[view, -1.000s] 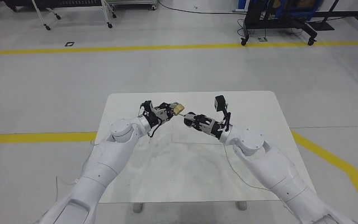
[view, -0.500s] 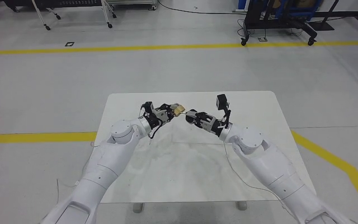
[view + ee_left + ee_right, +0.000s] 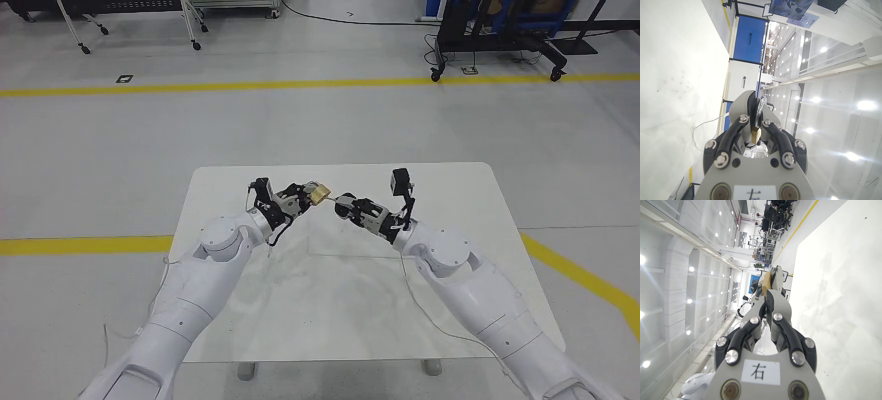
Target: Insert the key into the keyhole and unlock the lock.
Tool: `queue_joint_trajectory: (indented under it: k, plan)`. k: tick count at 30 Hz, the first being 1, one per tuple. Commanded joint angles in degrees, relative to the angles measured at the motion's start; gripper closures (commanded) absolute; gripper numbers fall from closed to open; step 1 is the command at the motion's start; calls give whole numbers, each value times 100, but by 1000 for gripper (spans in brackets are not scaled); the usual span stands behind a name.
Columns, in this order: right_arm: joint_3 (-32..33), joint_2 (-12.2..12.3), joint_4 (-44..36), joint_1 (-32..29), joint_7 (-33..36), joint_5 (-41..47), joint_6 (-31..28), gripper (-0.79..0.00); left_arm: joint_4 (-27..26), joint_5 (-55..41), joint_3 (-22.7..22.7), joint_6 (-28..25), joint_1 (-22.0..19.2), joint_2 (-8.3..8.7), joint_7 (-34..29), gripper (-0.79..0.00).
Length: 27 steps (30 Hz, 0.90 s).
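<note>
Left gripper is clamping the brass padlock, with its fingers closed on it, and is holding it in the air above the far middle of the white table. Seen from the left wrist camera, this gripper is pinching the silver shackle between its pads. The brass body is showing in the gap between the two fingers, nearer the palm. Whether the shackle is sitting latched cannot be told.

Right gripper is facing the padlock from the opposite side, with its fingers closed on the key. The key is bridging the short gap between the two grippers, which are standing tip to tip and near each other. No contact between their fingers is showing from above.

Seen from the right wrist camera, this gripper is pointing straight at the padlock. The key is showing as a thin metal edge between the dark pads, and its tip is meeting the near end of the brass body. How far the blade is sitting inside the keyhole cannot be told. One finger of the opposing gripper is pressing against the side of the padlock that faces the table.

Both arms are reaching inward over the table. A yellow floor line is running across the floor beyond the table's far edge
</note>
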Motion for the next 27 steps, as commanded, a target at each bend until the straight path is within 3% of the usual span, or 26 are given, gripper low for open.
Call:
queue_joint_trajectory:
  k: [1,27]
  plan:
    - [-12,-16,17,4,4,-1,24,0,-14,49,-7,1,6,-2,4,0]
    - [98,-195,170,14,-40,-160,37,0,-44,555,-74,-9,36,-73,201,0]
